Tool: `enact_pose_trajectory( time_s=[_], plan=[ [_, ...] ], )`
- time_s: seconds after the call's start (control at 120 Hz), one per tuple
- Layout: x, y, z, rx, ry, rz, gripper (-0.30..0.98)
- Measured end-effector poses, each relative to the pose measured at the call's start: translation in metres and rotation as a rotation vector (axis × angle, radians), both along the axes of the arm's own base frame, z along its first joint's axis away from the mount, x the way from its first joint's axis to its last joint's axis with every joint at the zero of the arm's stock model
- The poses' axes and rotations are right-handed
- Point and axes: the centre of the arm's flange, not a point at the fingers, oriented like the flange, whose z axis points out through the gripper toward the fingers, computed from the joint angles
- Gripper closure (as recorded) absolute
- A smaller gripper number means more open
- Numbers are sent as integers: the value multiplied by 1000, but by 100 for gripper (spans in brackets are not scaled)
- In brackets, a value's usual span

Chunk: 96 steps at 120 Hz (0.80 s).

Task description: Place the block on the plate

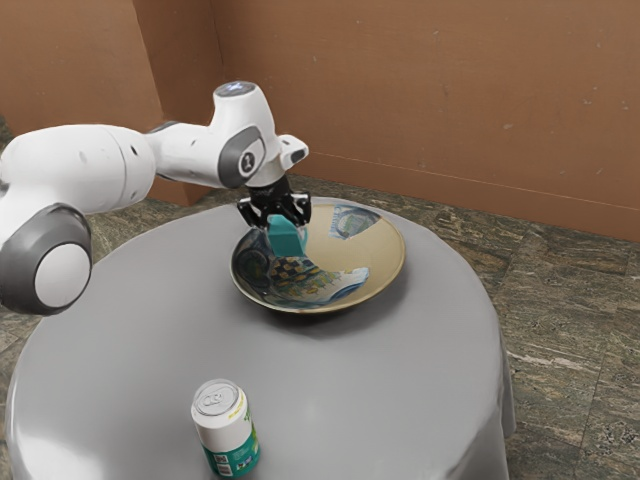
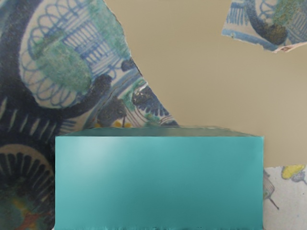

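Block [image 1: 287,240], teal and straight-edged, is pinched between the two fingers of my black gripper [image 1: 286,222]. I have it over the inside of the plate [image 1: 340,255], toward the rim on the exterior view's left. Whether its lower end touches the plate, I cannot tell from here. In the exterior view it hangs below my knuckles, one face turned toward that camera. In my wrist view a broad, smooth teal face fills the space just under my hand, with a narrow, darker strip along one long edge.

Beyond the block, my wrist view takes in the plate's surface: plain beige, set with ragged-edged painted patches. One patch carries dark blue bands, pale loops and green blotches; another, well apart from it, is blue and white with some green. Close by one end of the block is a whitish piece with a touch of yellow. The exterior view adds a small checkered area and shows the plate as wide and shallow, with a raised rim.

My white arm [image 1: 195,155] comes in from the exterior view's left, its joints capped in grey. The plate sits on a round table [image 1: 150,330] draped in grey cloth. A white and green can [image 1: 227,430] stands upright on the same cloth, well apart from the plate, its silvery lid facing up.
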Motion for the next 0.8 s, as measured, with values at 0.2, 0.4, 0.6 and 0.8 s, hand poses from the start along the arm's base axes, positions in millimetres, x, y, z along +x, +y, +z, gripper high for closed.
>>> enact_pose_trajectory(
  time_s=[0.2,0.4,0.6,0.8],
  plan=[
    [-2,-8,9,-9,-12,11,13],
    [-39,-9,50,-24,-8,22,5],
    [-89,-10,121,26,25,-13,2],
    [-141,-13,159,63,63,-40,1]
  ],
)
